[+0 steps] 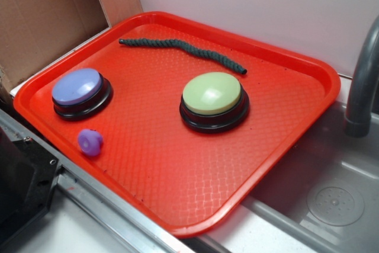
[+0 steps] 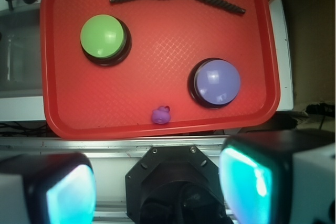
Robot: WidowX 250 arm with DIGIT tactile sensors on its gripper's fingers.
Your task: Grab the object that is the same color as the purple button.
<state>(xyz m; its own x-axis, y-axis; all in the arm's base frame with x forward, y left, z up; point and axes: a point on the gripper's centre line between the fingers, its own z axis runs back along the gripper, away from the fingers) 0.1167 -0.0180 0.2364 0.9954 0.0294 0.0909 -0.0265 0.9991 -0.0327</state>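
A small purple knob-like piece lies on the red tray near its front left edge, just in front of the large purple dome button. In the wrist view the small piece sits near the tray's near rim, left of the purple button. My gripper hangs high above the robot base, back from the tray. Its jaws stand wide apart and hold nothing. The gripper is out of the exterior view.
A green dome button sits mid-tray, toward the tray's upper left in the wrist view. A dark twisted rope lies along the tray's far side. A metal sink with a grey faucet is at the right. Cardboard stands at the back left.
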